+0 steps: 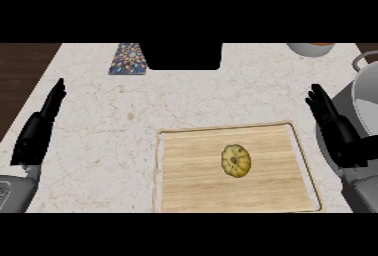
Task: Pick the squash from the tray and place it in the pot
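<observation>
At the far left, the left robot hand point(38, 131) rests over the edge of the pale marble table point(111, 130), with its fingers straight and close together, pointing away from the robot, and it holds nothing. Further back on the table, a little to the right, lies a small packet with a colourful dotted pattern point(128, 59), and just beside it there is a dark black block point(184, 56) at the far edge. In the middle, nearer to the robot, sits the wooden tray point(192, 185), flat on the table, and the squash point(235, 160) lies on it, small, round and yellow-green, near the middle of the tray and touching neither hand. At the back right a bowl point(311, 48) is partly cut off by the view. Then comes the right robot hand point(338, 136), also with straight fingers and empty, just beside the tray's right side. Behind it, at the right edge, stands the grey pot point(366, 95), only partly seen.
</observation>
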Robot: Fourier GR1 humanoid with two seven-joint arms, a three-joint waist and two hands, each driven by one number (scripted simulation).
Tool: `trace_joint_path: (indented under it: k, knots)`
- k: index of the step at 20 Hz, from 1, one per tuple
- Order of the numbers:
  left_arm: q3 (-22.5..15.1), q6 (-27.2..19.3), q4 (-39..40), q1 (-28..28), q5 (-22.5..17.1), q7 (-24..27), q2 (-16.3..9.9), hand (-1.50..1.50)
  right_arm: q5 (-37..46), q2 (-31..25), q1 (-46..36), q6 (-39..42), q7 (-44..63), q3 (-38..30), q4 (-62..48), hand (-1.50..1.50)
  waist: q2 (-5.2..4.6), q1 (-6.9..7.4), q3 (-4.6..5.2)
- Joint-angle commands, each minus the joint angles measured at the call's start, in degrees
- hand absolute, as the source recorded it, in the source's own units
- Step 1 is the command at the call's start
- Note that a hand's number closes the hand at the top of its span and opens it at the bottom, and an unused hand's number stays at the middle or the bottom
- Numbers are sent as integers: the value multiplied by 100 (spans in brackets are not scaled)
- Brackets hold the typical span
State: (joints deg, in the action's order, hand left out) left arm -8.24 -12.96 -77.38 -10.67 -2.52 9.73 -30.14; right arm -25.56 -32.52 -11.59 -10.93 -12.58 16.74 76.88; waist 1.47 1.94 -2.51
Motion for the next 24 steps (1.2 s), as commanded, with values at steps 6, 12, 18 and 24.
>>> trace_joint_path:
  k: [6,12,18,24]
  knots:
    - [-47,124,-522,-749,-793,-183,977,0,173,-310,-2078,2717,621,1455,908,150,-216,868,329]
    - [129,137,-521,-1015,-1283,-626,1294,0,2057,-1408,-3492,3576,-541,1770,391,-150,-289,527,254]
    - [276,-15,-497,-878,-1296,-711,1327,0,3046,-1296,-4208,4449,-2030,2225,-70,-150,-225,167,249]
    - [548,32,-587,-1068,-1423,-1128,1078,0,4249,-1285,-4844,4752,-2086,2847,-180,-150,-180,-5,252]
